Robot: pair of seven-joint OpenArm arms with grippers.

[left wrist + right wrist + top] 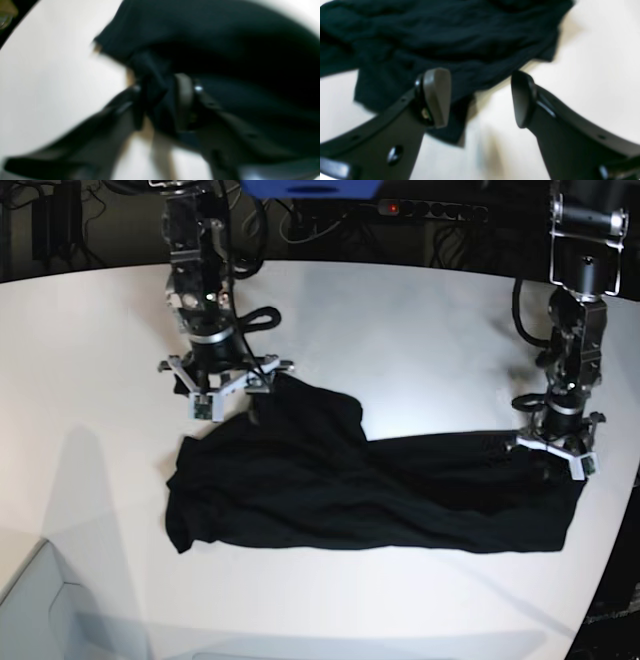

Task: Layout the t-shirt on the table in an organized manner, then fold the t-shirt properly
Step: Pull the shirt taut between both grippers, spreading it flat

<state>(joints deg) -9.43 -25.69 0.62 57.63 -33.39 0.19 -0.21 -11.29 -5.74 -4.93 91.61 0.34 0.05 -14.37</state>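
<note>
- The t-shirt [360, 485] lies spread across the white table [400, 330] in a long, rumpled band, reaching from the near-left of the base view to the right edge, with one lobe bunched up toward the far-left arm.
- It looks to be thin, limp black fabric: light to lift and not fragile, but sure to sag, drape and drag its creases along when pulled.
- The cloth is matte and ridged with soft folds; the tabletop is smooth and faintly glossy, so the shirt would probably slide easily over it.
- Good places to take hold would be hems and corners, where doubled cloth gives the pads something to pinch; a grab in the middle would likely just gather a bunch.
- The right gripper [480, 98] stands with its jaws wide apart and nothing between them, poised just over a ragged edge of the shirt; its pads are dull grey and rounded.
- The left gripper [162, 100] is seen only through heavy blur in its wrist view: a twist of dark fabric sits between its fingers [185, 100], but whether they are clamped on it or parting cannot be told.
- In the base view the left gripper sits low at the shirt's right end, touching the cloth.
- No print or collar mark can be made out.
</note>
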